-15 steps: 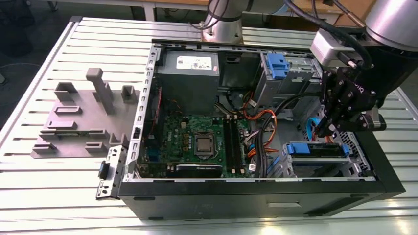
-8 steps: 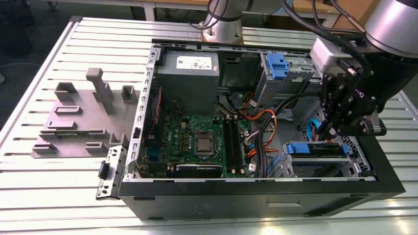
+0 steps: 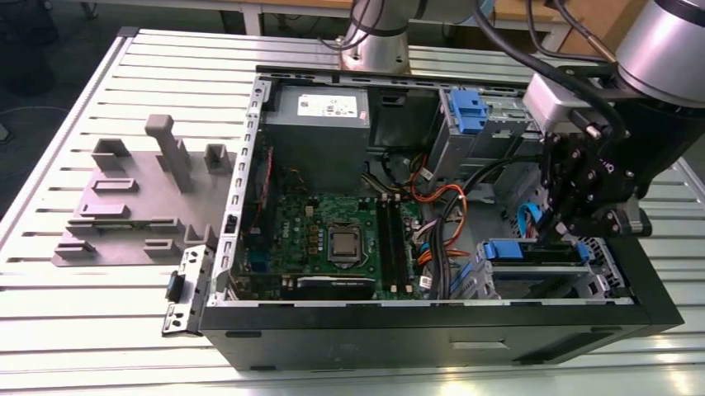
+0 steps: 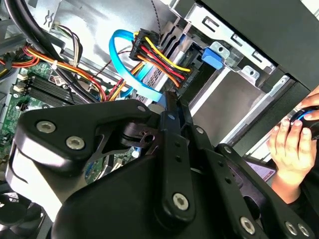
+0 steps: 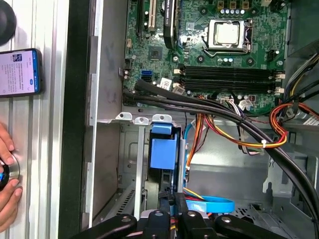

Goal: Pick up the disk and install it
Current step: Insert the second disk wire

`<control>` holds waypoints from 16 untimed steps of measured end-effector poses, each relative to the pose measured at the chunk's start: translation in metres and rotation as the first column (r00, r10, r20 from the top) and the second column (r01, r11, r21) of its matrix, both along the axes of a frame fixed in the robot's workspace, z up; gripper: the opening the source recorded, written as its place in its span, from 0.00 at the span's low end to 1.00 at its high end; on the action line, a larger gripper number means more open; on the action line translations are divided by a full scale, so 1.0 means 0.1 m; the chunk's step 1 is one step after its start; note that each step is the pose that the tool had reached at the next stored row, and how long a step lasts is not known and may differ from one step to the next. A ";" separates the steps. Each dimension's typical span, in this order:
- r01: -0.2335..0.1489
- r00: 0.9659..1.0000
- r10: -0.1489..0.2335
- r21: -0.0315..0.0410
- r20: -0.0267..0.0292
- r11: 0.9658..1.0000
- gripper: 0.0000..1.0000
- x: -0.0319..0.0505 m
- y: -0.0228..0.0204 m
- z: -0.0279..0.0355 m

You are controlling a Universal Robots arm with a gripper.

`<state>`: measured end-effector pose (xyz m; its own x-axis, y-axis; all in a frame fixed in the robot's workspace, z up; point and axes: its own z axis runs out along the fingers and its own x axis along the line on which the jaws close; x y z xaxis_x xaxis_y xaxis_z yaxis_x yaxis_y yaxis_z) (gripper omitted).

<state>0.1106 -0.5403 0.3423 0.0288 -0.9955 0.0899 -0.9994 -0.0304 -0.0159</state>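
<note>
Looking down on a slatted metal tabletop (image 3: 111, 330), we find an open case (image 3: 441, 330) lying on its side. Its cover is off, most likely so the inside can be reached from above. The arm (image 3: 672, 41) leans in over the corner of the case at the exterior view's right, where the drive bay is.

On the tabletop at the exterior view's left, well apart from the arm, stands a grey slotted stand (image 3: 132, 206). We judge its slots are there to hold parts on edge for an easy pickup. The green board (image 3: 330, 223) covers part of the floor of the case.

The tool (image 5: 172, 200) hangs low in the bay, pointing down into it. It is clamped, but we cannot tell whether it has hold of anything.

What we take to be the disk (image 3: 529, 253) sits on edge in that bay, just beside the tool, blue end toward the board. Standing on edge would let its rails follow the bay's guides.

A blue cable (image 4: 127, 59) and a bundle of red and yellow wires (image 4: 159, 57) loop close past the tool.

Outside the case, a person's hand (image 4: 286, 144) rests on a round control, perhaps to guide or stop the arm. A phone (image 5: 20, 72) lies nearby.
</note>
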 end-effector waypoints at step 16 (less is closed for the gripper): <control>0.000 1.000 0.000 0.006 0.006 1.000 0.16 -0.001 -0.031 -0.066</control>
